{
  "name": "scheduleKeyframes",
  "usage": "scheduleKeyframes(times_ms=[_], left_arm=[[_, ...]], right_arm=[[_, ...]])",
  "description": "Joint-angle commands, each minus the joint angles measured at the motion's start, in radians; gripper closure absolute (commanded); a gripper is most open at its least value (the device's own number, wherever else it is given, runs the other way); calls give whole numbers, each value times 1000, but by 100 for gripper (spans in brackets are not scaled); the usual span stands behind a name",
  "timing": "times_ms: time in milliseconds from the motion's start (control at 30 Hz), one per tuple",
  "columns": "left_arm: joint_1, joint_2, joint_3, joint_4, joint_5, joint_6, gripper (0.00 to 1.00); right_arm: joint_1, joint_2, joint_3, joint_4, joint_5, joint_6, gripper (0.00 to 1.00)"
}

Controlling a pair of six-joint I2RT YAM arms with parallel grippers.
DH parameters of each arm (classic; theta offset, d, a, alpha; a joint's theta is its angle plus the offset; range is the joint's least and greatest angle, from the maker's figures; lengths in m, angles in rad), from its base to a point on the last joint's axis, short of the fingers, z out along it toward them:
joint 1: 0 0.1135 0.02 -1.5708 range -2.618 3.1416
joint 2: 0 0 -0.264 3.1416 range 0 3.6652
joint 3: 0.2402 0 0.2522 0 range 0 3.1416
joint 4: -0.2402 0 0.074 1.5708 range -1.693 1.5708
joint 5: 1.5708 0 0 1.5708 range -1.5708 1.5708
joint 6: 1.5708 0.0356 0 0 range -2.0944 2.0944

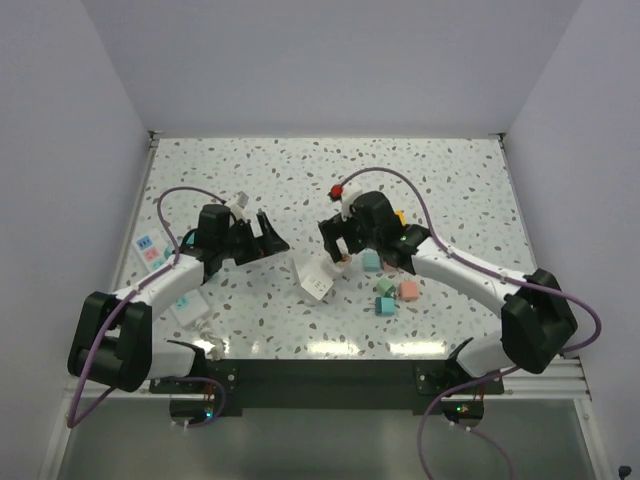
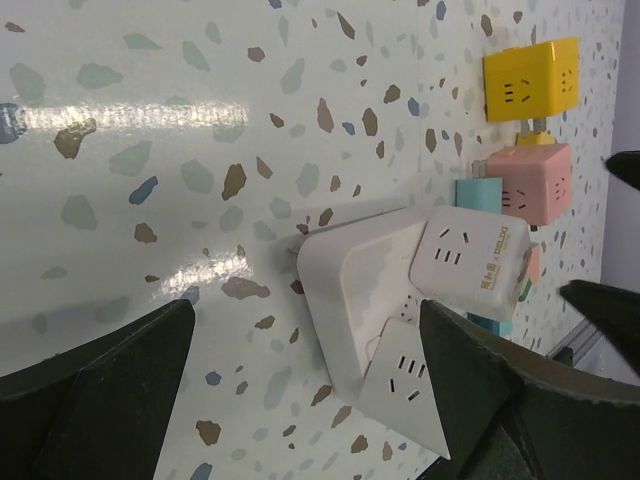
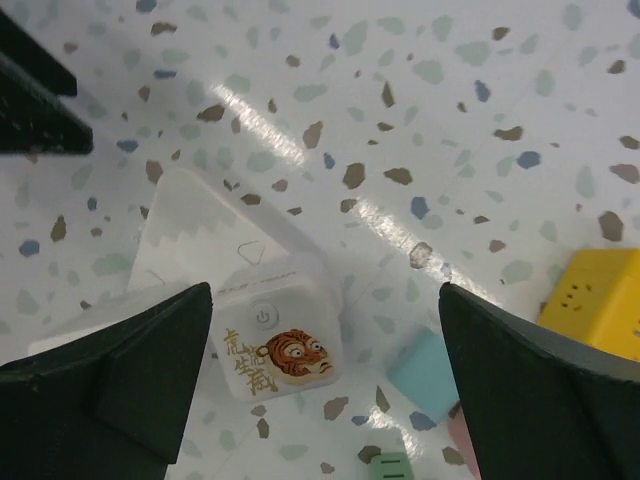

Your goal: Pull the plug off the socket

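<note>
Plug (image 3: 275, 335), a white cube with a tiger sticker and a small power button on its face, is sitting pushed into the white socket block (image 3: 190, 230). The socket block is lying on the speckled table (image 1: 450, 170), between my two arms.

My right gripper (image 1: 338, 248) is hanging above the plug's far edge with its jaws standing wide apart. The plug is showing in the gap between its fingers (image 3: 130, 380). Its fingers are still well above the plug and are not touching it. Nothing is being squeezed.

My left gripper (image 1: 270, 238) is pointing at the socket block from the opposite side. Its jaws are also spread wide and are holding nothing, and its tips are sitting near the block but apart from it.

A yellow cube (image 2: 530, 78), a pink cube (image 2: 530, 185), a teal cube (image 3: 425, 375) and a green cube (image 1: 384, 304) are lying past the socket block on my right arm's side. The teal one is lying closest to the block, and the yellow one is lying farthest from it.
</note>
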Motion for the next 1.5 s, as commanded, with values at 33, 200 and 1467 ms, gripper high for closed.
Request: scheduleKeyframes(times_ms=[33, 200, 1467], left_arm=[[-6, -26, 33, -20, -89, -37, 0], [-6, -46, 47, -52, -143, -57, 0], [-6, -239, -26, -246, -218, -63, 0]], right_arm=[[-3, -43, 269, -323, 254, 239, 1], [3, -37, 356, -538, 277, 469, 1], [215, 336, 299, -544, 10, 1146, 44]])
